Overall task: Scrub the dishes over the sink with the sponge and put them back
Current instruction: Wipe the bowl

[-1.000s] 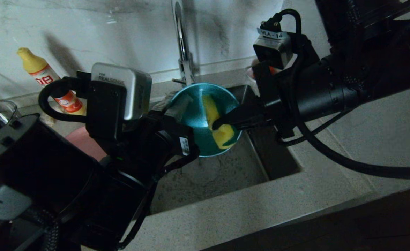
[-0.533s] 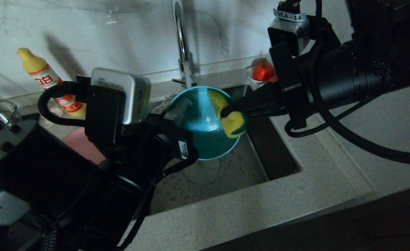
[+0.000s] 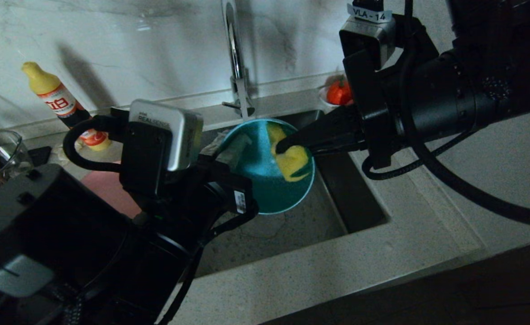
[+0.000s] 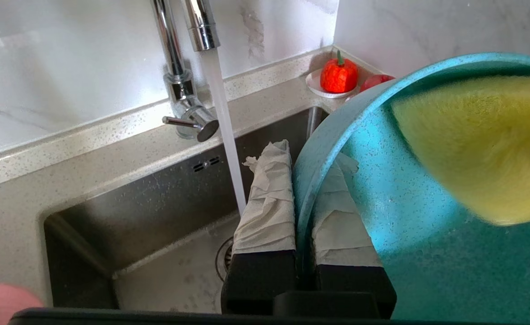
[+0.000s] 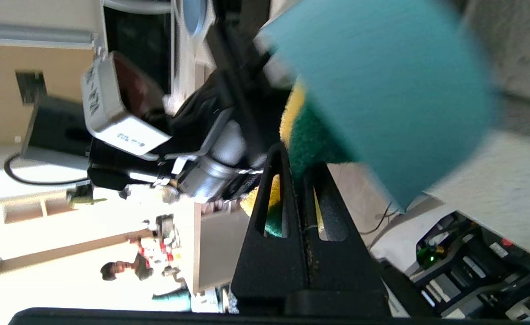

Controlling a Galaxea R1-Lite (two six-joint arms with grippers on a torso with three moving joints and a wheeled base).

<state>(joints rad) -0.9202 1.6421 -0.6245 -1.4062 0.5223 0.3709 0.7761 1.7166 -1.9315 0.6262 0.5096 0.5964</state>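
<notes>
your left gripper [image 4: 303,189] is clamped on the bowl [image 3: 265,189] rim over the sink [image 3: 364,198]; your right gripper [image 3: 283,146] pinches the sponge [image 3: 294,160] inside it.

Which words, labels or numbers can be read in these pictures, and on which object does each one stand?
"VLA-14": white tag on the right wrist camera.
"REALSENSE", with a smaller word above it too small to read: left wrist camera.
Red characters on the yellow bottle: too small to read.
Sticker below the left wrist camera: unreadable.
</notes>
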